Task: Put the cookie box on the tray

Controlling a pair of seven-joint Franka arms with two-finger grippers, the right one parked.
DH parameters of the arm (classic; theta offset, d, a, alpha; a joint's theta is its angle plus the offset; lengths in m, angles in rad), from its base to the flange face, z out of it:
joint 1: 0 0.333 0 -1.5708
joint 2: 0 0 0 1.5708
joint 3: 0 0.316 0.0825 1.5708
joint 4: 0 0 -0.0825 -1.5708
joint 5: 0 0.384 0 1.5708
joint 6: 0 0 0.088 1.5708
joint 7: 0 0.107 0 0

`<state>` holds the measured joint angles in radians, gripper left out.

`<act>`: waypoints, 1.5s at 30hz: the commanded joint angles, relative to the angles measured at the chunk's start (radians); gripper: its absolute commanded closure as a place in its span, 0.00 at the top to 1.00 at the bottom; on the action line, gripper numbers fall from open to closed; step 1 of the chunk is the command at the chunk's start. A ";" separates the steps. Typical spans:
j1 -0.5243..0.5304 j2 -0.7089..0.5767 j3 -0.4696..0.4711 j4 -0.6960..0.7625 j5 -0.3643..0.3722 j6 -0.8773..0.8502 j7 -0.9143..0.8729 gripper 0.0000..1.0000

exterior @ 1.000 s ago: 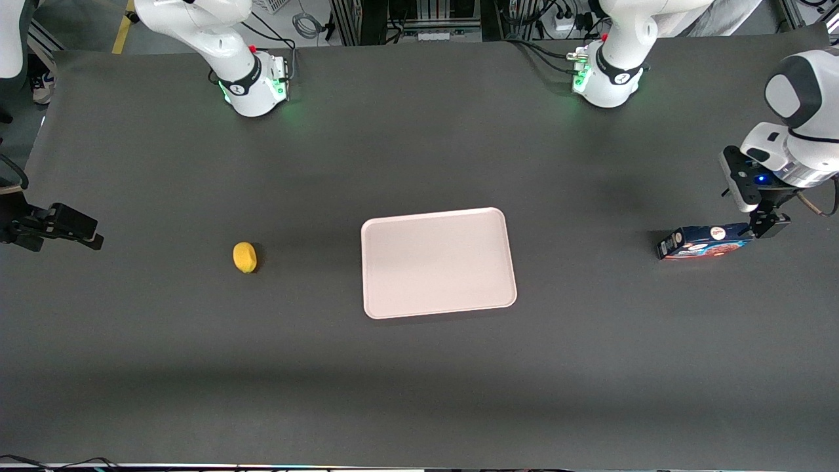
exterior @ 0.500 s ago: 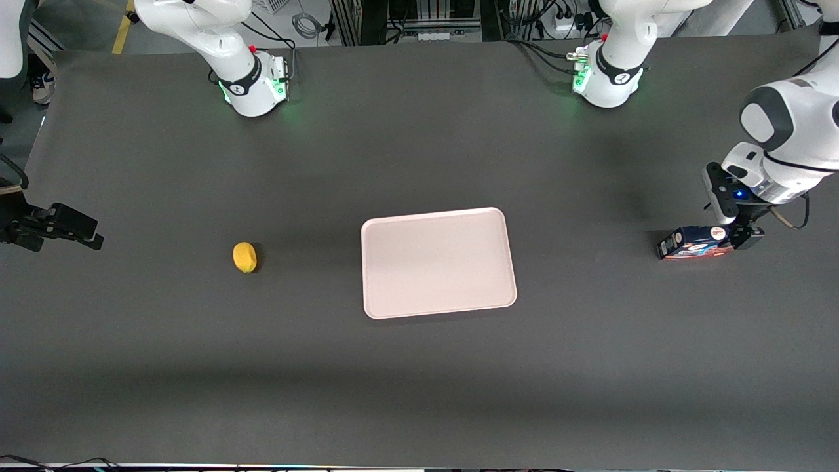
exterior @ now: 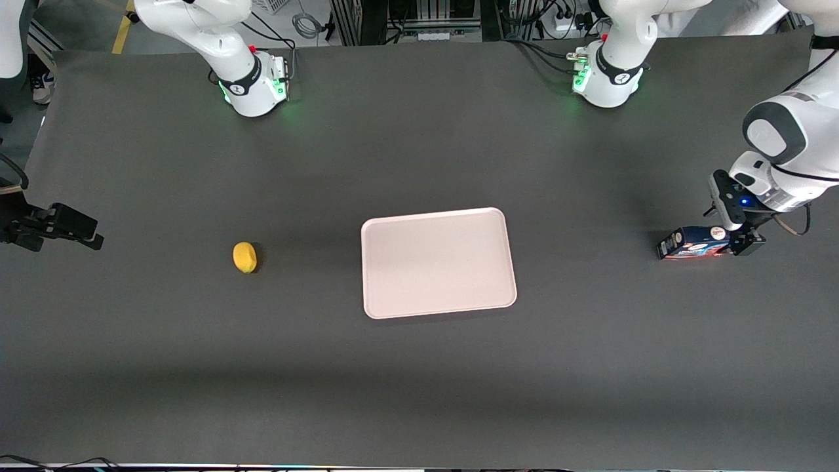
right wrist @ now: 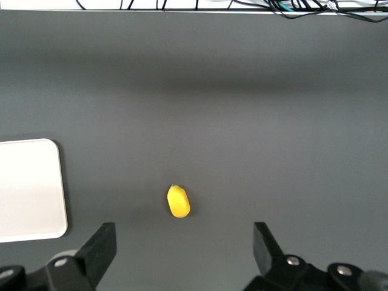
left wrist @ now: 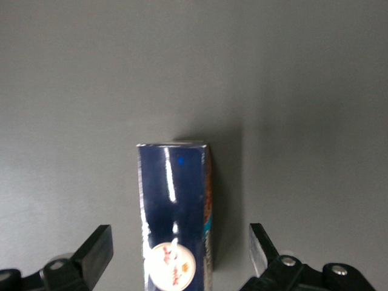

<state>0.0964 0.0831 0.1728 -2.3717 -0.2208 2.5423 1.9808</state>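
Fingers: we see the two dark fingers spread wide apart, one on each long side of the cookie box, and neither one touches the cardboard.
Gripper: the left arm's gripper hangs low over one end of the cookie box, at the working arm's end of the table.
Cookie box: it lies on the table, not lifted. On a clock face laid over the front view it sits at 3 o'clock from the tray, well apart from it.
Label: on the dark blue top face we see a round white logo with red marks; we cannot read the writing. A brown and orange print shows along one side edge.
Tray: pale pink, flat, with rounded corners and a low rim; it lies near the middle of the table.
Yellow object: a small rounded yellow object lies at 9 o'clock from the tray, toward the parked arm's end.
Surface: the table has a plain dark grey matte cover, with soft shadows on it.
Room: at 12 o'clock, past the table edge, we see the two white arm bases with green lights, metal frames, cables and power strips.
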 commanded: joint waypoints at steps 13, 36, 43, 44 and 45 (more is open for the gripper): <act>0.000 0.043 0.031 0.069 -0.005 -0.028 0.016 1.00; -0.007 0.090 0.037 0.055 0.000 -0.008 -0.063 1.00; -0.009 0.110 0.036 0.049 0.000 -0.010 -0.108 1.00; -0.009 0.110 0.036 0.049 0.000 -0.010 -0.117 1.00; -0.010 0.110 0.034 0.049 0.000 -0.010 -0.128 1.00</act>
<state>0.0977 0.1861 0.2061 -2.3220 -0.2207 2.5310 1.9035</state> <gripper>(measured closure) 0.000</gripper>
